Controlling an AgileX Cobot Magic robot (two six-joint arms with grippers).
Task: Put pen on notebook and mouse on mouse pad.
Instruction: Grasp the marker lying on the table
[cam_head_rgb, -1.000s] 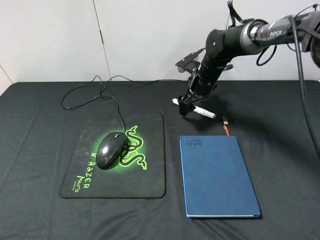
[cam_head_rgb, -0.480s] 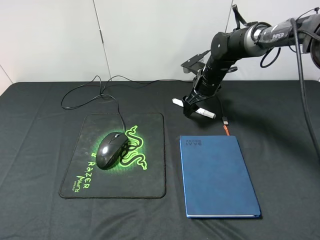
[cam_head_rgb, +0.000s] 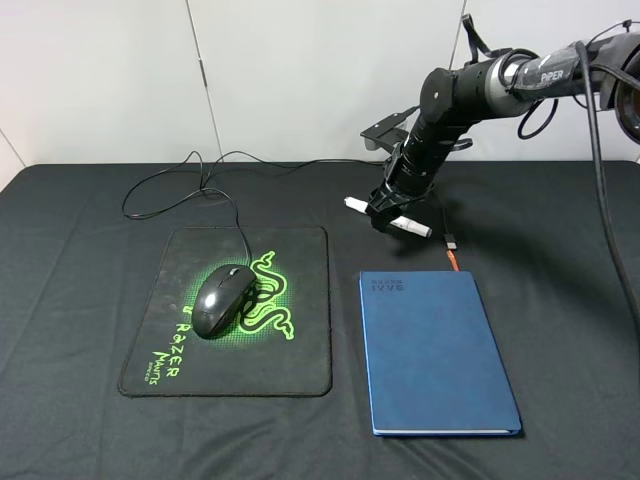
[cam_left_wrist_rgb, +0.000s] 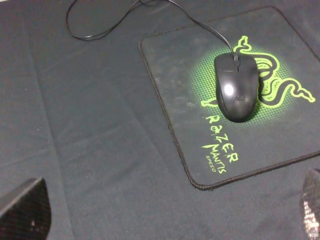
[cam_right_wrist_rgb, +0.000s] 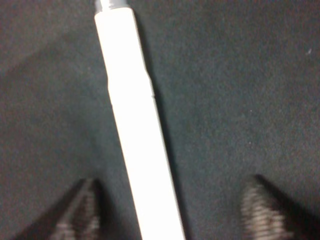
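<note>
The white pen (cam_head_rgb: 413, 227) lies on the black table behind the dark blue notebook (cam_head_rgb: 435, 350). My right gripper (cam_head_rgb: 383, 215) is down over the pen's middle. The right wrist view shows that gripper (cam_right_wrist_rgb: 171, 197) open, with the pen (cam_right_wrist_rgb: 135, 125) lying slantwise between its fingers (cam_right_wrist_rgb: 80, 210); whether they touch it I cannot tell. The black mouse (cam_head_rgb: 222, 300) rests on the mouse pad (cam_head_rgb: 290, 365), beside the green logo. In the left wrist view my left gripper (cam_left_wrist_rgb: 167, 205) is open and empty, apart from the mouse (cam_left_wrist_rgb: 236, 86) and pad (cam_left_wrist_rgb: 170, 65).
The mouse cable (cam_head_rgb: 160, 185) loops over the table behind the pad and runs toward the back edge. An orange ribbon (cam_head_rgb: 452, 260) sticks out of the notebook's far end, next to a small dark connector (cam_head_rgb: 450, 242).
The right arm's elbow has barely moved, and its gripper stays over the pen. Pen, mouse and notebook have not moved.
</note>
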